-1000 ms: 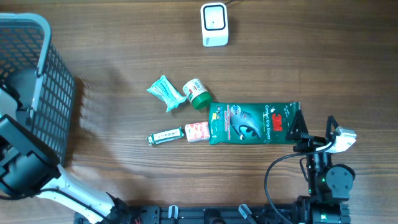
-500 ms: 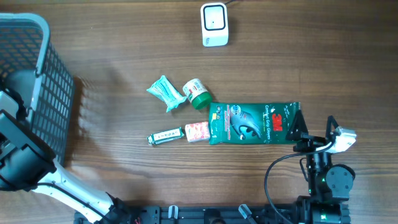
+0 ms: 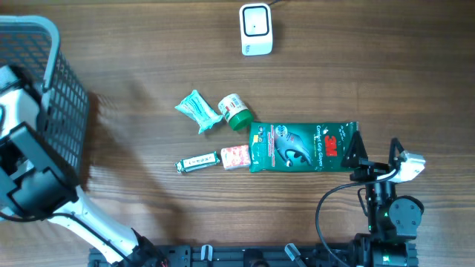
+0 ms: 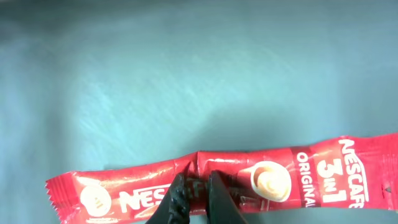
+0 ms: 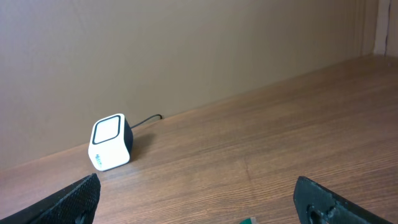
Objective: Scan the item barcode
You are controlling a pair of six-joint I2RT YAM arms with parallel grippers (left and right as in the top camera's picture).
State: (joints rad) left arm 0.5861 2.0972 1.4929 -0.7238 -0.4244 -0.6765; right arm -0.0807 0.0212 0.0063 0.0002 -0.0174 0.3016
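The left claw [image 4: 198, 186] is seen pressed together on a red Nescafé sachet [image 4: 298, 177], which is pinched at its lower edge near the middle, where a crease is visible. The sachet is held lengthwise across the left wrist view, with a plain blue-grey surface behind it. From overhead the left arm is seen at the left edge of the worktop [image 3: 148, 74], over the grey mesh basket [image 3: 52, 44]. The claw and the sachet themselves cannot be made out in that view.

The right claw [image 3: 376, 152] is spread wide and nothing is held in it. It is placed near the front right corner of the worktop, just beside the right end of a green glove pack [image 3: 303, 146].

The white scanner [image 3: 256, 29] is stood at the far edge of the worktop, about midway along it, with its cable led off behind. It is well apart from both claws.

Near the middle of the worktop a teal packet [image 3: 198, 110] and a small jar with a green lid [image 3: 234, 110] are laid side by side. Nearer the front, a small pink packet [image 3: 235, 156] is set against the left end of the glove pack, and a narrow stick pack [image 3: 197, 161] is laid just to its left.
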